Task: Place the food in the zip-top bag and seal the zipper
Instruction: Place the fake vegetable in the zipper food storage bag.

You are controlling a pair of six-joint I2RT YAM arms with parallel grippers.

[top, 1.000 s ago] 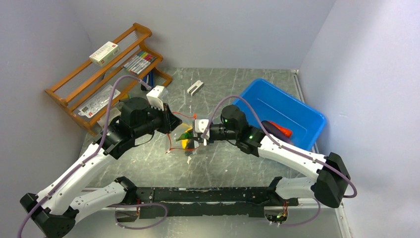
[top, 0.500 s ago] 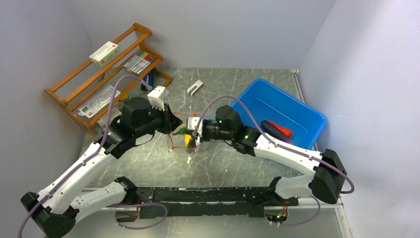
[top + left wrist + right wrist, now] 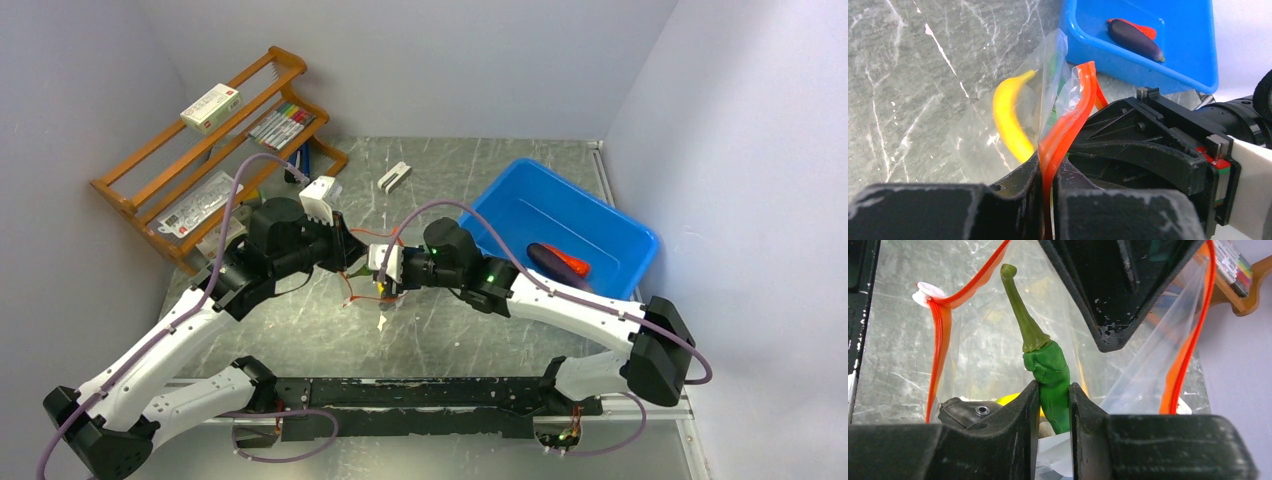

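My left gripper (image 3: 1049, 172) is shut on the red-orange zipper (image 3: 1070, 120) of the clear zip-top bag (image 3: 998, 130) and holds its mouth open above the table. A yellow banana piece (image 3: 1009, 117) lies inside the bag. My right gripper (image 3: 1054, 392) is shut on the long green pod (image 3: 1043, 357) and holds it in the bag's mouth, between the zipper strips (image 3: 940, 330). The silver-grey fish (image 3: 968, 410) shows low in the bag. The purple eggplant (image 3: 1134, 37) and red-orange chili (image 3: 1143, 29) lie in the blue bin (image 3: 590, 235). In the top view both grippers meet at the bag (image 3: 372, 275).
A wooden rack (image 3: 215, 150) with markers and a box stands at the back left. A small white clip (image 3: 393, 177) lies at the back. The blue bin sits against the right wall.
My right gripper has moved slightly left with the green pod, in the bag's mouth beside the left gripper. The left arm has barely moved.
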